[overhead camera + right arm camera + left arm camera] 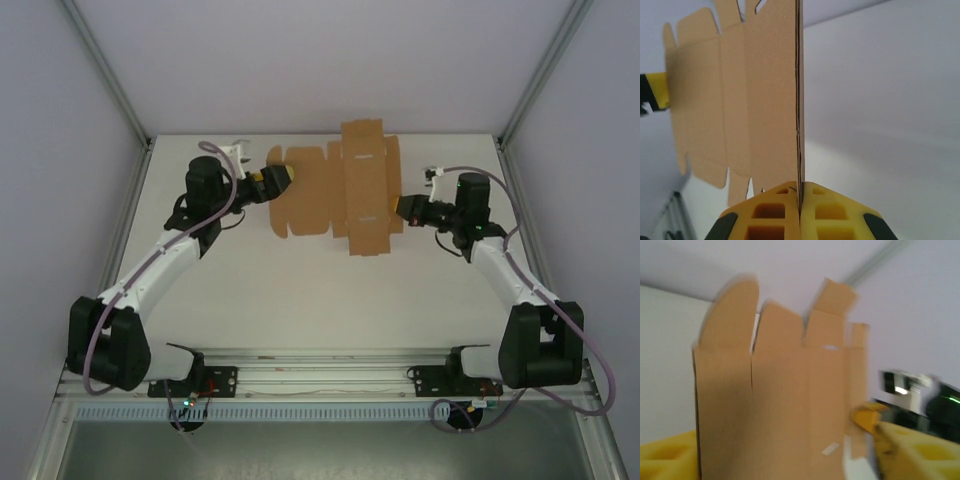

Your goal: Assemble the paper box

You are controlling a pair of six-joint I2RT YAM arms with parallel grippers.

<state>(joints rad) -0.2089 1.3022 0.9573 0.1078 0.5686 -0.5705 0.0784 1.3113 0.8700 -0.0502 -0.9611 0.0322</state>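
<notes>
White-walled enclosure, pale table [300, 300], grey frame posts [110, 70] running up both sides.

Item 1. My two arms: left arm [160, 260] reaching up the left of the overhead view, right arm [510, 270] up the right. Both bend inward toward upper centre.

Item 2. Paper box [340, 190]: one flat die-cut brown sheet, unfolded, spanning the gap between my grippers at upper centre. No wall is raised yet; I judge assembly barely begun.

Item 3. Right gripper [406, 207]: at the sheet's right edge. In its own camera, the gripper [801, 194] has both yellow pads pressed together on the thin edge of the sheet [765, 100], which rises up the middle of that frame.

Item 4. Left gripper [276, 181]: at the sheet's left edge. In its own blurred camera, my fingers [667, 457] sit apart in the lower corners, with the sheet [775, 405] standing between them. I see no clamp there.

Item 5. Rounded flaps [732, 310], top of the left wrist frame; small slot [830, 347] below them.

Hazards, as I judge them:
- A single narrow edge grip may let the sheet pivot or slip out.
- Closing my left fingers across the panel could crumple it rather than crease it along a score.
- Pulling the arms apart could tear it at a flap slit.
</notes>
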